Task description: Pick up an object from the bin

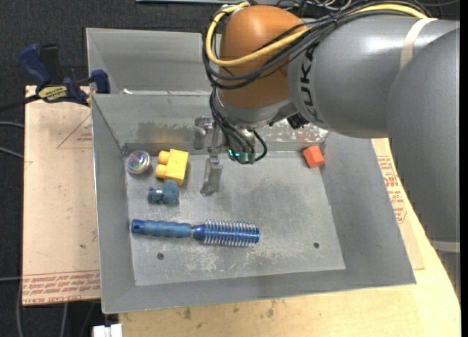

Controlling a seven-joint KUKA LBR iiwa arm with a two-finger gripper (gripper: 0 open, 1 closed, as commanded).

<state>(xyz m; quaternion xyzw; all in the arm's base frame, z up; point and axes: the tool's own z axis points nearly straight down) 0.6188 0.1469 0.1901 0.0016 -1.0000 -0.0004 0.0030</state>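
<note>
— Gripper (210, 182)?
— Down in the bin (110, 182), just right of the yellow block (172, 165); wide or narrow, cannot tell.
— Nearby?
— Blue brush (197, 232) toward the front, orange block (314, 156) well off right.

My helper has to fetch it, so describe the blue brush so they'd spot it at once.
Look in the grey metal bin, near its front edge. The blue brush lies flat there, below the yellow block and the small blue-grey piece. It alone is long, with a handle and bristled head.
</note>
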